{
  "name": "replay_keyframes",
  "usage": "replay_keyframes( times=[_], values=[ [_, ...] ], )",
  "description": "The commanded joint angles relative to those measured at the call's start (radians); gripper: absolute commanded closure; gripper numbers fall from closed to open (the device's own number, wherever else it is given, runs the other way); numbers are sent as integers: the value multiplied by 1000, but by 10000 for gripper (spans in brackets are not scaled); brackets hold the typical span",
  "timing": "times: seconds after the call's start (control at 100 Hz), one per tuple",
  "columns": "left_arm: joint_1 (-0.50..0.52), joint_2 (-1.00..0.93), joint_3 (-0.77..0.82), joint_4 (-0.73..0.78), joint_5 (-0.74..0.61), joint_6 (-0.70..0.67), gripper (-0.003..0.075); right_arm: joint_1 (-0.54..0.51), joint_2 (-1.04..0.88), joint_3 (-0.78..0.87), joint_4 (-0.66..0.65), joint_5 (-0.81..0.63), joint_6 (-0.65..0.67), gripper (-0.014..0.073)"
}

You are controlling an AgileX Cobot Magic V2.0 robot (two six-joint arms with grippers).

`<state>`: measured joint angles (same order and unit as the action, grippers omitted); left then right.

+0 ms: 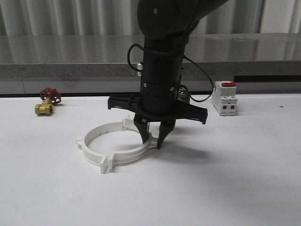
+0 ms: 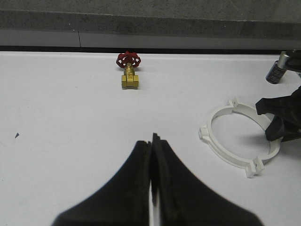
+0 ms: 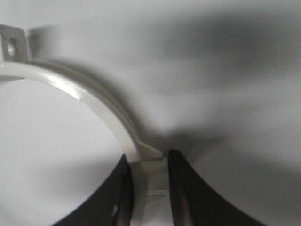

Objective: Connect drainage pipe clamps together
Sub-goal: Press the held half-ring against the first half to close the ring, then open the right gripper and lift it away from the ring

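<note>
Two white drainage pipe clamps lie flat on the white table, set together as one hoop with paired flange tabs at the front left and at the back. My right gripper points straight down on the hoop's right side. In the right wrist view its fingers stand either side of the clamp band, and the gripper is shut on it. My left gripper is shut on nothing, above bare table well to the left of the hoop.
A brass valve with a red handwheel sits at the back left, also in the left wrist view. A white breaker block with a red switch stands at the back right. A grey ledge runs behind the table.
</note>
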<state>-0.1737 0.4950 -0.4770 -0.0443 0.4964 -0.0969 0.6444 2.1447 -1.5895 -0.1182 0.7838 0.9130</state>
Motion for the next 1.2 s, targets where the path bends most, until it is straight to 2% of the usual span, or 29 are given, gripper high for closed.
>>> replay_keyframes(
  times=[0.0, 0.42, 0.49, 0.66, 0.76, 1.05, 1.19],
  values=[
    [3, 2, -27, -11, -76, 0, 741, 2, -56, -29, 2, -3, 4, 568],
    [3, 2, -27, -11, -76, 0, 741, 2, -56, -29, 8, -3, 4, 560],
    [3, 2, -27, -11, -76, 0, 741, 2, -56, -29, 9, -3, 4, 517],
    [3, 2, -27, -11, -76, 0, 741, 2, -56, -29, 9, -13, 3, 305],
    [3, 2, -27, -11, -76, 0, 741, 2, -56, -29, 9, -18, 1, 223],
    [3, 2, -27, -11, -76, 0, 741, 2, -61, -29, 6, -20, -1, 208],
    [3, 2, -27, -11, -76, 0, 741, -1, -89, -29, -32, -21, -66, 208]
  ],
)
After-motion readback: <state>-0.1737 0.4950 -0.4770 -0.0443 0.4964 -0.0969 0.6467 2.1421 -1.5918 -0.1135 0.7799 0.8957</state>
